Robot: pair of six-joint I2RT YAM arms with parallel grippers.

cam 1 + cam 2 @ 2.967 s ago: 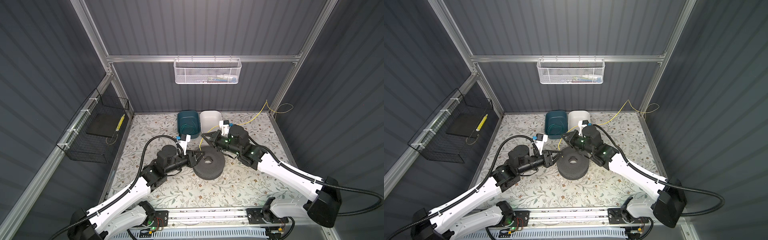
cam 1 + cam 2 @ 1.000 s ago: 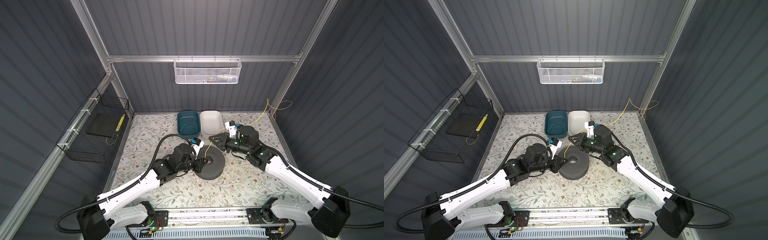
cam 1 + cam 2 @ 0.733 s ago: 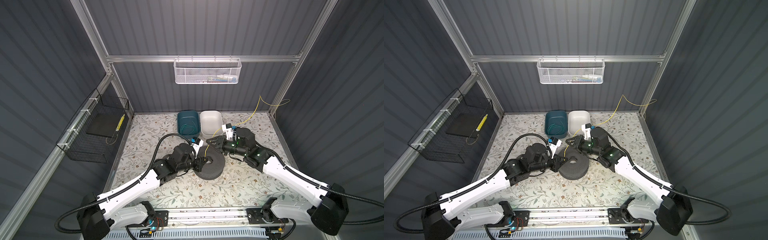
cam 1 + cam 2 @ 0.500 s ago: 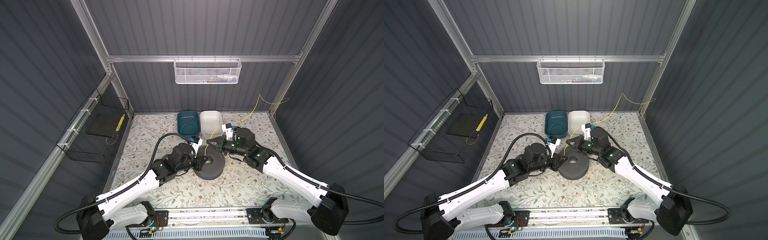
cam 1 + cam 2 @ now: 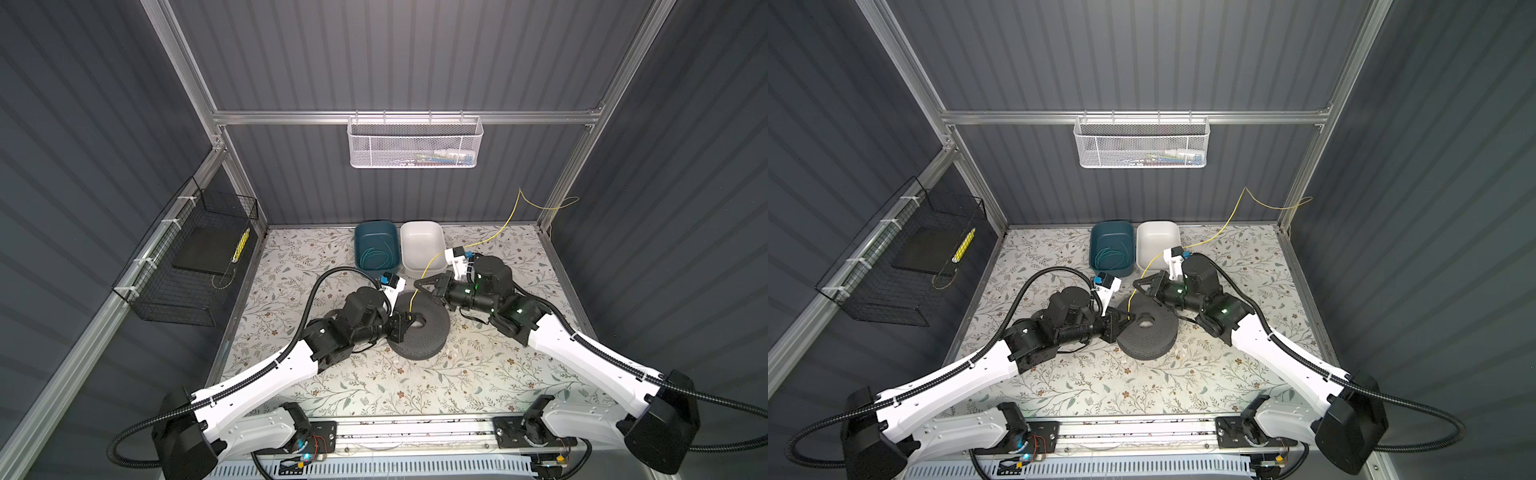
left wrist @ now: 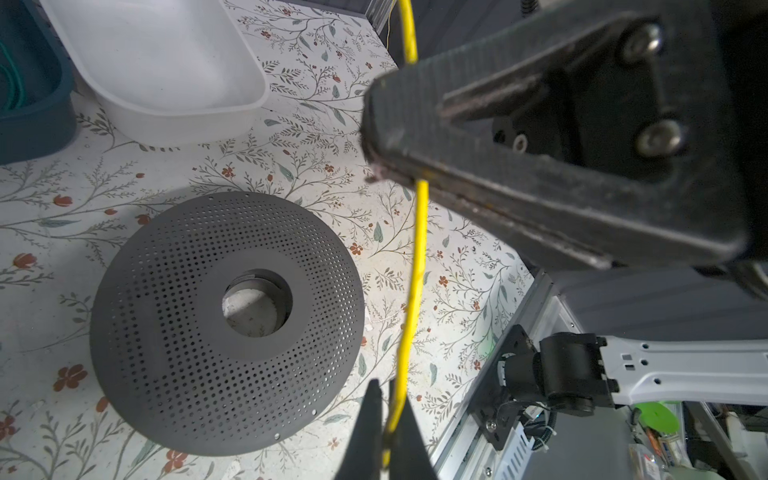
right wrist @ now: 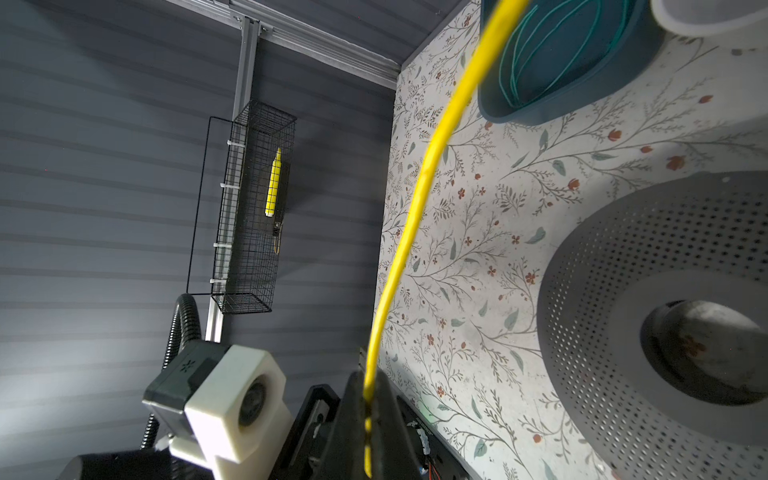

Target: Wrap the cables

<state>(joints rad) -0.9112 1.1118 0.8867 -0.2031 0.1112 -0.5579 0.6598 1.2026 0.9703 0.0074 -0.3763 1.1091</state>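
Note:
The yellow cable (image 5: 432, 259) runs from the back right corner post down to the grey perforated disc (image 5: 422, 328). My right gripper (image 5: 419, 284) is shut on it just above the disc's far edge; the right wrist view shows the yellow cable (image 7: 415, 199) pinched in my right gripper (image 7: 368, 386). Lower on the same cable, over the disc's left rim, my left gripper (image 5: 409, 320) has its jaws parted a little. In the left wrist view the yellow cable (image 6: 417, 270) still lies between them at my left gripper (image 6: 384, 399). The teal cable (image 5: 376, 257) lies coiled in the teal bin (image 5: 376, 224).
A white bin (image 5: 422, 249) stands beside the teal one at the back. A white mesh basket (image 5: 415, 143) hangs on the back wall. A black wire basket (image 5: 187, 257) with a yellow marker (image 5: 241, 245) hangs on the left wall.
My right gripper moved slightly right and toward the front and shut on the yellow cable. My left gripper's jaws have parted slightly. The cable's free end by the back corner has swung.

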